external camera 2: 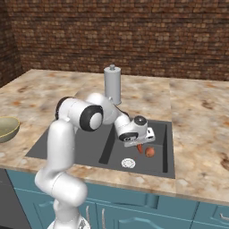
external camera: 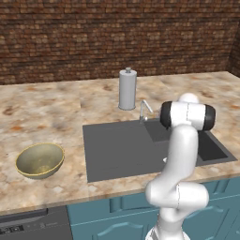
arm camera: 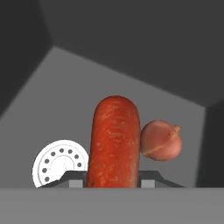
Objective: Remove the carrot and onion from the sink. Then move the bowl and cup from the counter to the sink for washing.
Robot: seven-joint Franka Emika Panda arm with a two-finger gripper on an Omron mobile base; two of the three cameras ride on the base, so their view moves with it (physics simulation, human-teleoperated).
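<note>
Fingers (arm camera: 113, 183) clamped on the carrot (arm camera: 113, 146) inside the sink (external camera 2: 91, 136), onion (arm camera: 160, 140) at its 3 o'clock, apparently to lift it clear before the bowl (external camera: 40, 160) goes in.

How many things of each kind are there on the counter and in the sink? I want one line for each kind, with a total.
Vegetables: 2, the carrot and the onion, in the sink
Bowls: 1, the bowl on the counter
Grey cylinders behind the sink: 1, the canister
Total: 4
</note>
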